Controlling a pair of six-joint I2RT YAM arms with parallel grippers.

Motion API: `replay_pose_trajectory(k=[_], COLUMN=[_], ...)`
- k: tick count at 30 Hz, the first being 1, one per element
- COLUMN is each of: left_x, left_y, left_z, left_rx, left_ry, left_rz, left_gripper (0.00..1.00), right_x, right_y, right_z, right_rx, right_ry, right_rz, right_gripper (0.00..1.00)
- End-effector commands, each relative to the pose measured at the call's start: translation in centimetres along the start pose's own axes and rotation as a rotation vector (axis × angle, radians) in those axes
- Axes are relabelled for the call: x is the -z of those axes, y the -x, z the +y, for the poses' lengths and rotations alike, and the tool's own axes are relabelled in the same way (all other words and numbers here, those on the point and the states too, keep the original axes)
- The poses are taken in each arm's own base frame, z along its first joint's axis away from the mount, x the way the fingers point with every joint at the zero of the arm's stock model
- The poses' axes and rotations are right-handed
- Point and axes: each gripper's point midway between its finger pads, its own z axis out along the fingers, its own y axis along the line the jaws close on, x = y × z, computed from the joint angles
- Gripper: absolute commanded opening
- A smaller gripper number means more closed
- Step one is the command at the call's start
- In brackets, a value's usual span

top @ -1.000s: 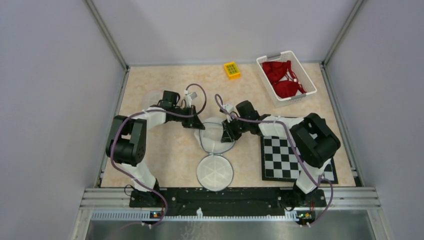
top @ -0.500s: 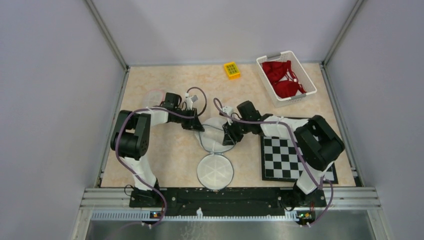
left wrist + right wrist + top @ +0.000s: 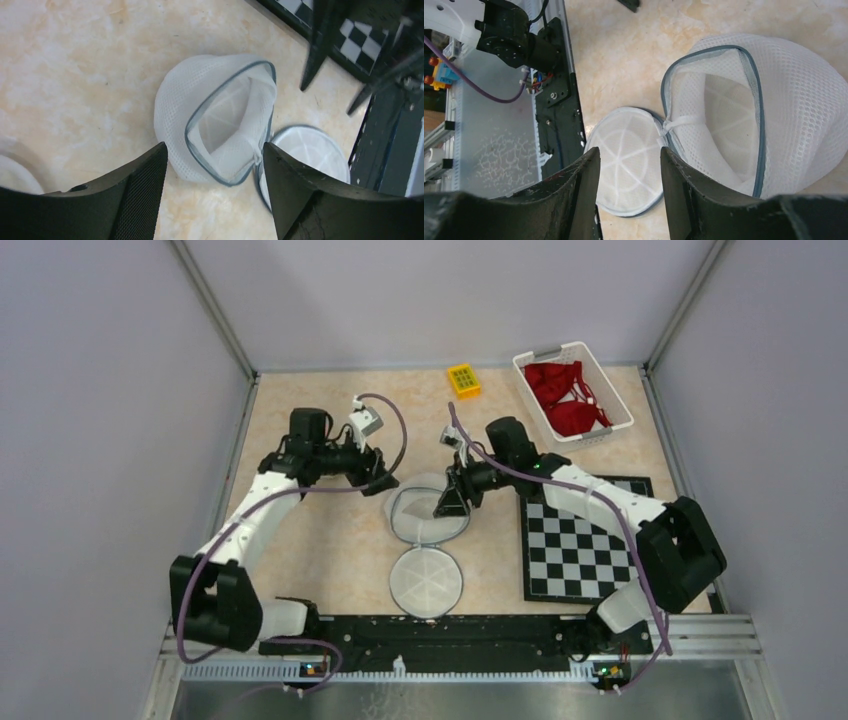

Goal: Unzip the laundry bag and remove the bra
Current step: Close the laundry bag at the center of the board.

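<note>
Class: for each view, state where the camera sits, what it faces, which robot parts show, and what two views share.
Top external: overhead, behind the bases, facing the table; left arm, right arm show.
Left wrist: on left arm, facing down at the laundry bag; own fingers show.
Right wrist: on right arm, facing the bag; own fingers show.
Both wrist views share the bag.
</note>
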Motion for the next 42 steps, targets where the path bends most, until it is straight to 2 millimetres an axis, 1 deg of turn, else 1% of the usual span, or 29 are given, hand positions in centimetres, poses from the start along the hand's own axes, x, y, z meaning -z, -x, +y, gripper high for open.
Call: replay_pose_trajectory(k=[1, 2, 3, 4, 6, 7, 10, 12, 14, 15, 17, 20, 23, 27, 31, 36, 38, 42], left_x=[2.6, 3.0, 3.2, 3.3, 3.7, 3.8, 3.7, 3.8, 3.6, 3.4, 2.8, 2.0, 1.5, 0.2, -0.6, -1.4, -1.3, -1.0], left_y=[-2.2, -4.0, -5.9, -8.1, -12.1, -13.7, -16.9, -19.1, -20.5, -21.1, -21.5, -21.8, -22.3, -22.5, -22.8, -23.8, -24.2, -24.8], left_z=[-4.3, -5.6, -6.5, -7.7, -9.2, -10.1, -12.3, -12.8, -13.3, -13.7, -14.5, -15.8, -16.5, -16.7, -16.5, -15.4, -15.2, -14.8], left_rx=[-0.354, -0.425, -0.511, -0.592, -0.734, -0.79, -0.93, -1.011, -1.081, -1.105, -1.139, -1.163, -1.169, -1.144, -1.119, -1.121, -1.114, -1.102], left_ry=[-0.159, -0.208, -0.243, -0.29, -0.354, -0.393, -0.502, -0.569, -0.625, -0.651, -0.686, -0.736, -0.771, -0.768, -0.766, -0.735, -0.739, -0.749], left_rz=[0.049, 0.103, 0.167, 0.239, 0.364, 0.395, 0.456, 0.517, 0.552, 0.56, 0.554, 0.55, 0.558, 0.579, 0.603, 0.647, 0.667, 0.708], left_gripper=[0.73, 0.72, 0.71, 0.69, 0.67, 0.66, 0.61, 0.54, 0.49, 0.46, 0.44, 0.44, 0.43, 0.45, 0.44, 0.42, 0.38, 0.21], right_x=[1.3, 1.4, 1.7, 1.8, 2.4, 2.6, 3.2, 3.2, 3.2, 3.2, 3.3, 3.3, 3.3, 3.2, 3.1, 3.3, 3.3, 3.6], right_y=[2.3, 2.5, 2.7, 2.8, 3.2, 3.2, 3.1, 2.7, 2.4, 2.3, 2.1, 1.9, 1.8, 1.8, 1.6, 1.4, 1.5, 1.3], right_z=[1.0, 0.9, 0.8, 0.6, -0.1, -0.4, -1.2, -1.3, -1.3, -1.3, -1.3, -1.4, -1.5, -1.6, -1.6, -1.6, -1.5, -1.4], right_rx=[-0.004, -0.01, -0.012, -0.013, -0.018, -0.024, -0.045, -0.053, -0.055, -0.055, -0.059, -0.058, -0.058, -0.06, -0.062, -0.047, -0.039, -0.022], right_ry=[0.026, 0.027, 0.024, 0.021, 0.005, 0.001, -0.011, -0.015, -0.016, -0.018, -0.021, -0.029, -0.029, -0.029, -0.026, -0.033, -0.034, -0.042], right_rz=[-0.061, -0.066, -0.074, -0.079, -0.095, -0.101, -0.114, -0.11, -0.109, -0.109, -0.106, -0.102, -0.103, -0.107, -0.105, -0.102, -0.104, -0.097], right_gripper=[0.48, 0.48, 0.48, 0.48, 0.48, 0.48, 0.48, 0.48, 0.48, 0.48, 0.48, 0.48, 0.48, 0.48, 0.48, 0.48, 0.48, 0.48])
